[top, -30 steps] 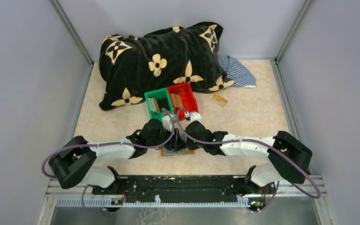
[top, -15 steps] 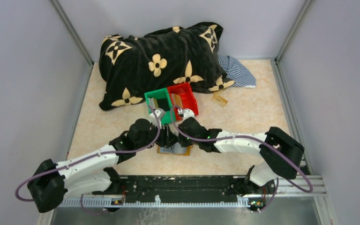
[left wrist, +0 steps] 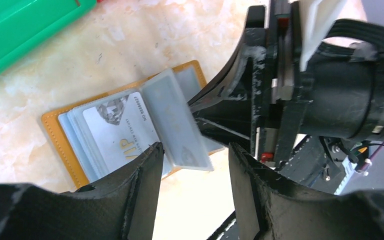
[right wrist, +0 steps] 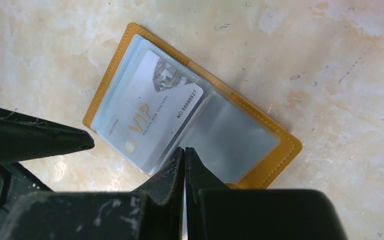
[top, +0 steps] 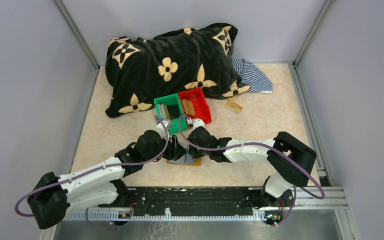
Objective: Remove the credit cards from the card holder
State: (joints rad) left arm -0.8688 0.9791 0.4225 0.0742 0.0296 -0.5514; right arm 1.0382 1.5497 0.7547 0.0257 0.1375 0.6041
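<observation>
Right end effector (right wrist: 185,152): closed, fingers pressed flat together at bottom centre of the right wrist view. The tips sit at the near edge of the clear sleeves. Whether a sleeve is nipped between them cannot be told.
Left end effector (left wrist: 195,150): open, gripping nothing. Its two fingers fill the bottom of the left wrist view, and the lower end of a sleeve shows through the gap.
Clear sleeve (left wrist: 172,117): one leaf is raised off the stack, its right edge meeting the right end effector's tips.
Credit card (right wrist: 152,107): silvery grey, marked "VIP", inside the topmost sleeve on the left half in the right wrist view. Any cards beneath are hidden by the stack.
Card holder (right wrist: 275,131): tan, lying open on the desk, mid-frame in both wrist views. From the top camera only a tan sliver shows under the two wrists.
Desk (top: 260,130): pale, marbled.
Green bin (top: 167,98) and red bin (top: 206,107): side by side, just above the end effectors in the top view. The flat things inside are too small to name.
Small tan item (top: 235,106): right of the red bin, too small to identify.
Blanket (top: 170,65): black with tan flowers, upper centre.
Striped cloth (top: 254,76): partly covered by the blanket.
</observation>
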